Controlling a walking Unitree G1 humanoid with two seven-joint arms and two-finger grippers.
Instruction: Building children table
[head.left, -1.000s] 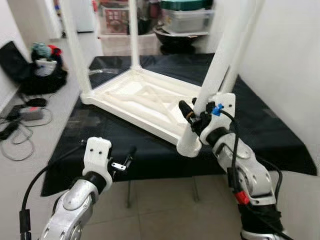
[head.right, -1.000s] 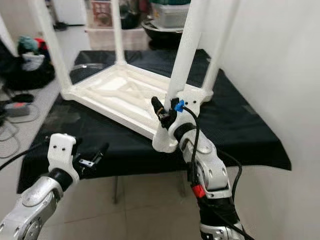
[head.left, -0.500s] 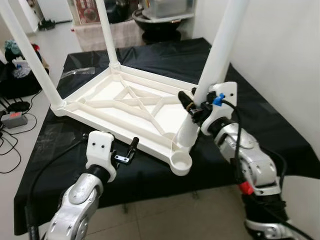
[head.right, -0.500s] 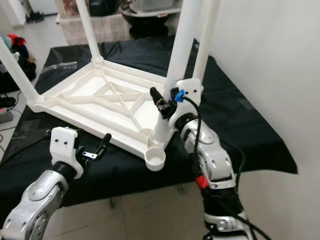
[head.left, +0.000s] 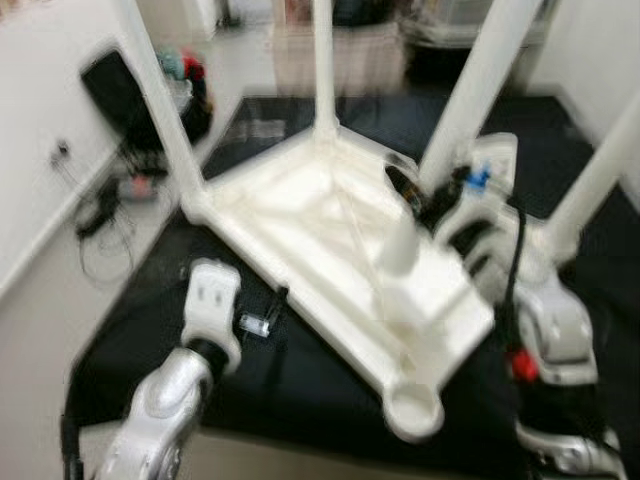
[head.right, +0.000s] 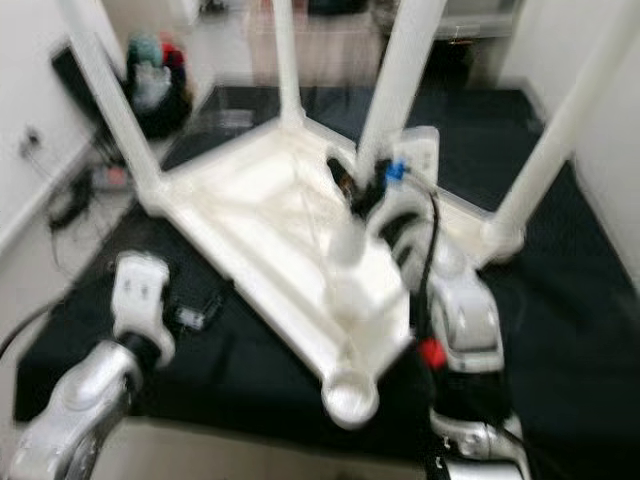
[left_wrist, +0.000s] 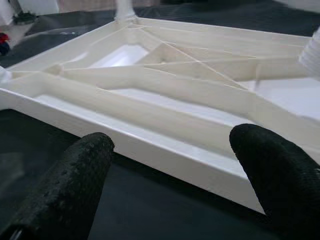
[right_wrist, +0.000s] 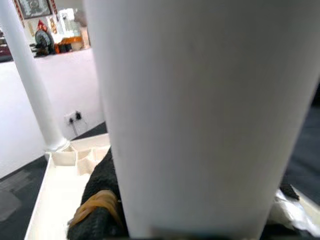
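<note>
Honestly, my right gripper (head.left: 415, 205), jaws clamped on the loose table leg (head.left: 470, 110), could miss the empty corner socket (head.left: 413, 410); left gripper (left_wrist: 170, 165) jaws hang wide.

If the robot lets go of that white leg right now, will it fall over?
Probably. The leg is tall and thin, and the right gripper holds it over the table, away from the open socket. It looks stiff, light plastic and round, so it could roll.
</note>
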